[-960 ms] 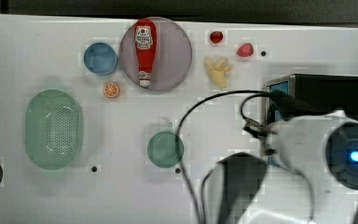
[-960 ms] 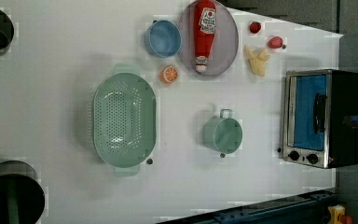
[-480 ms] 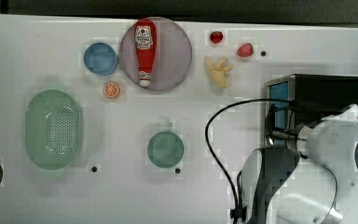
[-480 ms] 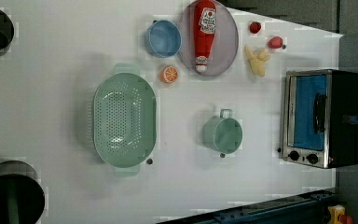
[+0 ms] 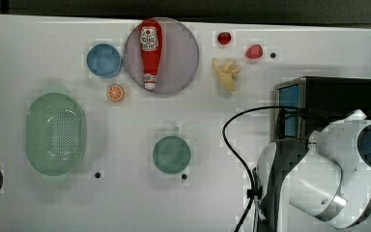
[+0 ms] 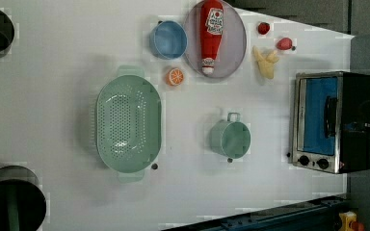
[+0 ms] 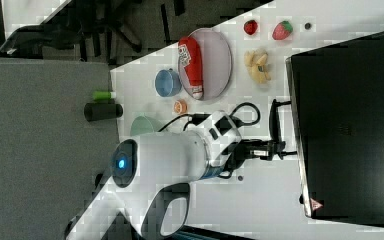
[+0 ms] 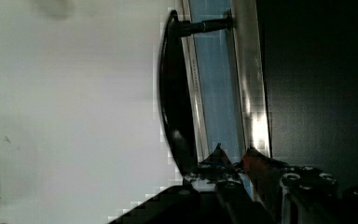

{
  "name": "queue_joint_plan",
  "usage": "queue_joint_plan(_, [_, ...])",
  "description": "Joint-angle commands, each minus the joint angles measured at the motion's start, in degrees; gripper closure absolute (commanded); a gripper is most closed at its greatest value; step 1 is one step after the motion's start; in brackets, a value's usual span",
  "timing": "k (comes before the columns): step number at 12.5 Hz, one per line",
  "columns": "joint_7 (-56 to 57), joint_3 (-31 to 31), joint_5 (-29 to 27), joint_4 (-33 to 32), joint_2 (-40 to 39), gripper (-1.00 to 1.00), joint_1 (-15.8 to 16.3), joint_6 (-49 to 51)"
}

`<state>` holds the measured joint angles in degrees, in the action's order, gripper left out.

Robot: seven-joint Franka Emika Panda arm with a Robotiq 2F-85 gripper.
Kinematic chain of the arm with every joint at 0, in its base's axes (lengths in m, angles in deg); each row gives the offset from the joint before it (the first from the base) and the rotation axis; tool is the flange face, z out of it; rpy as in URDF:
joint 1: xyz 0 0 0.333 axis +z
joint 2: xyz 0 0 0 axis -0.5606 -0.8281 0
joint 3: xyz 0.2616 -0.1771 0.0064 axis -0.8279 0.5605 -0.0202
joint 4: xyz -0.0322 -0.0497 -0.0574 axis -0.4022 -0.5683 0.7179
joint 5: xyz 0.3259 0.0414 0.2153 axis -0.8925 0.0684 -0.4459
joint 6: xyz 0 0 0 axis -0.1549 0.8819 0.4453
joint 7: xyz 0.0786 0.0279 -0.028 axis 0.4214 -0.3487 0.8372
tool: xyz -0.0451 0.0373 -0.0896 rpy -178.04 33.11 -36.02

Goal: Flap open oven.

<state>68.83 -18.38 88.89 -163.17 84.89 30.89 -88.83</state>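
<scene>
The end effector (image 7: 279, 148) sits right at the top front edge of the oven (image 6: 335, 121), its fingers set to a narrow gap; in the wrist view they lie beside the door's black bar handle (image 8: 173, 98) and the silver frame, but whether they clasp the handle or merely rest next to it cannot be told. In the right view the white arm (image 7: 170, 160) reaches from the gray side toward the oven's black top, a black cable looping beside it.

The one oven stands on the white counter (image 5: 38, 53) at the top view's right edge, about midway down; in the left view its blue glass door lies flat against the frame, closed, with two small knobs below it.

Counted from largest to smallest, the rest are one each:
- a green colander (image 5: 55, 134) near the top view's left side
- a gray plate (image 5: 174, 55) with a red ketchup bottle (image 5: 150, 52) lying on it
- a green pot (image 5: 171, 154) near the counter's middle
- a blue bowl (image 5: 104, 60) just beside the plate
- a bunch of bananas (image 5: 226, 73)
- an orange half (image 5: 115, 93)
- a strawberry (image 5: 254, 51)
- a small red round fruit (image 5: 224, 37)
</scene>
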Motion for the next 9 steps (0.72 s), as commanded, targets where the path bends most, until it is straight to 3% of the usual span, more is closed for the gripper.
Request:
queue_joint_plan(1, [2.99, -0.70, -0.09, 0.06, -1.56, 0.65, 0.46, -4.07])
queue_joint_plan(9, [2.76, -2.48, -0.48, -0.02, -6.57, 0.65, 1.24, -6.97])
